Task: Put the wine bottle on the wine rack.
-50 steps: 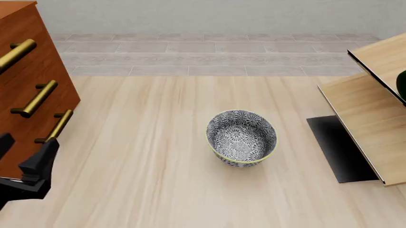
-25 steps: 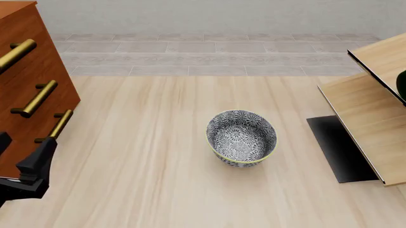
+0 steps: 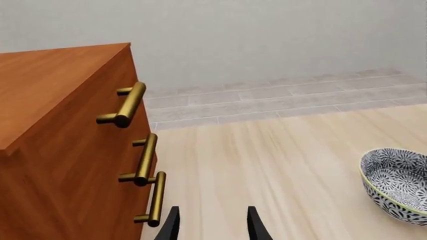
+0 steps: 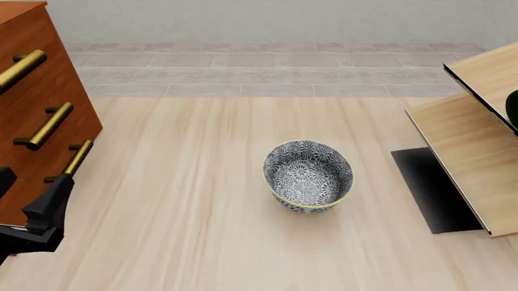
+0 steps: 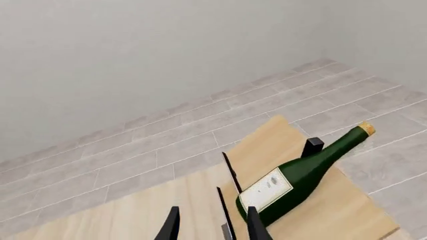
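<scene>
The dark green wine bottle (image 5: 293,177), with a tan cork (image 5: 365,129) and a white label, lies on its side on a slanted pale board of the wine rack (image 5: 313,210). In the front view only a dark sliver of the bottle (image 4: 513,107) shows at the right edge, on the wine rack (image 4: 465,154). My right gripper (image 5: 212,227) is open and empty, just short of the bottle's base, apart from it. My left gripper (image 3: 212,230) is open and empty beside the cabinet; it also shows in the front view (image 4: 42,213) at the bottom left.
A reddish-brown drawer cabinet (image 4: 36,103) with brass handles (image 3: 143,160) stands at the left, close to my left gripper. A patterned grey-blue bowl (image 4: 309,176) sits mid-table and shows in the left wrist view (image 3: 397,185). The rack's black base plate (image 4: 433,189) lies at the right.
My left gripper has shifted very slightly at the bottom left. The bowl, rack and bottle have not moved.
</scene>
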Tool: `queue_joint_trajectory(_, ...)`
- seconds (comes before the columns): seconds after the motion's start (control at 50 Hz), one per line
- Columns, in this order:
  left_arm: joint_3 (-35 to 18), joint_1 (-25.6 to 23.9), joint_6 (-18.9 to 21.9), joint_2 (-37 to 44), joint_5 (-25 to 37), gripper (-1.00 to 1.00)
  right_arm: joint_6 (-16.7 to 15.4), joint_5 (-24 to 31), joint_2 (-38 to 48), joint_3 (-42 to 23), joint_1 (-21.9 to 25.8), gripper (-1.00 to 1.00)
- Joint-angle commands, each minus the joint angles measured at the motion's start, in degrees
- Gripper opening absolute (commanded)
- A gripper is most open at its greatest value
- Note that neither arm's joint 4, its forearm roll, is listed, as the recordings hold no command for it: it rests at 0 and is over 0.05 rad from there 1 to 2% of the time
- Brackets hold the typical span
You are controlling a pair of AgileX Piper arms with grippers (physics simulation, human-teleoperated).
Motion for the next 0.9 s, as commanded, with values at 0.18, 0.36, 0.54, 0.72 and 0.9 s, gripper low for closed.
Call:
queue_joint_trajectory(0.18, 0.0, 0.0, 0.3, 0.6, -0.7, 1.0, -2.9, 0.4, -7.4, 7.3, 2.4, 1.0)
queue_joint_trajectory(0.36, 0.0, -0.2, 0.4, -0.6, 0.3, 1.0, -4.7, 1.2, -10.1, 8.8, 3.1, 1.0)
queue_joint_trajectory(0.54, 0.0, -0.1, 0.5, -1.8, 1.1, 1.0, -5.7, 2.0, -14.1, 12.2, 4.4, 1.0)
queue_joint_trajectory(0.72, -0.1, 0.4, 0.7, -3.8, 2.7, 1.0, -6.8, 3.1, -16.0, 13.9, 4.3, 1.0)
queue_joint_trajectory(0.9, -1.1, 0.9, 0.8, -6.1, 5.3, 1.0, -7.3, 4.3, -17.5, 14.2, 4.7, 1.0)
